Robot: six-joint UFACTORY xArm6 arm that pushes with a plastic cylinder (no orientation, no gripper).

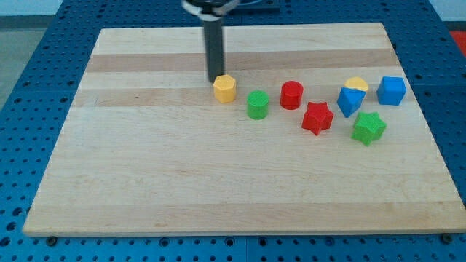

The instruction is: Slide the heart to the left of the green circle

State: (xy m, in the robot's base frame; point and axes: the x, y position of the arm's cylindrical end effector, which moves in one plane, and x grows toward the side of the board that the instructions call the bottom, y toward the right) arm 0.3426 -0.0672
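Note:
My tip (216, 78) rests on the wooden board (145, 182), touching the upper left side of a small yellow block (225, 88). The block's outline is angular, and it is a hexagon. The green circle (257, 105) stands just to the right of this block and slightly lower, with a small gap between them. A second yellow block (357, 84) with a rounded top sits far to the right, partly hidden behind a blue block (350, 100).
A red circle (291, 95) stands to the right of the green circle. A red star (317, 117), a green star (369, 128) and a blue cube (392, 90) cluster at the view's right. The rod comes down from the view's top.

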